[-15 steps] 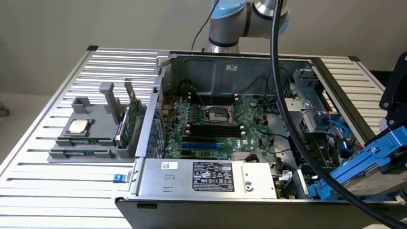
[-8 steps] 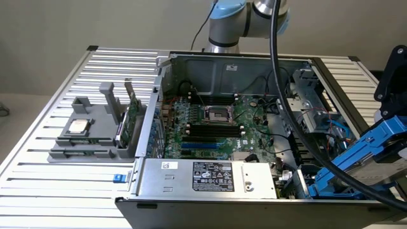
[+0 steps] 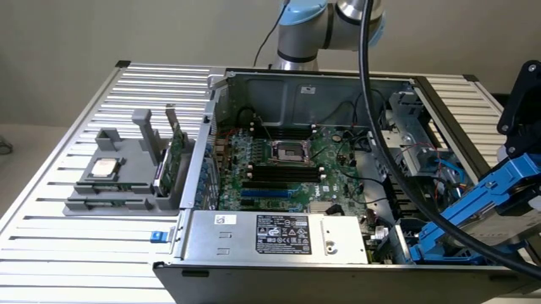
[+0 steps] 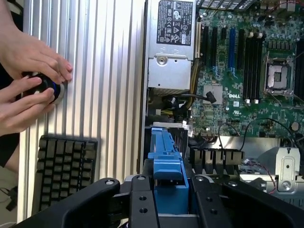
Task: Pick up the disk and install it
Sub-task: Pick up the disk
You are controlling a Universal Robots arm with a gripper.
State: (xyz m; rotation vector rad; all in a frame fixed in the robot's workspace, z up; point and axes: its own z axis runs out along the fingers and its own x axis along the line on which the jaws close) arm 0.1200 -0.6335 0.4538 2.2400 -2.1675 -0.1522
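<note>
The disk is off the table and in the grip of the arm's gripper. It hangs over the corner of the open computer case at the exterior view's right, on the side nearest that camera. From the wrist it is seen edge-on: the blue frame sits squarely between the two black fingers and its long side runs straight out from the hand toward the inside of the case. In the exterior view it is tilted, with its high end out past the case wall and its low end dipping toward the corner beside the silver power box. I cannot tell whether that low end is touching anything in there.

The fingers are drawn in a little over half of the way and press on the frame's two sides, so the hold looks firm to me. They touch nothing but the disk.

Past the disk's far end lies the green main board, and a row of metal bays lines the case wall at the exterior view's right. Well apart, out on the slatted table, a grey holder keeps a small square chip and an upright green card. At the table's edge a person's hands rest on a round knob, just beside a black keyboard.
</note>
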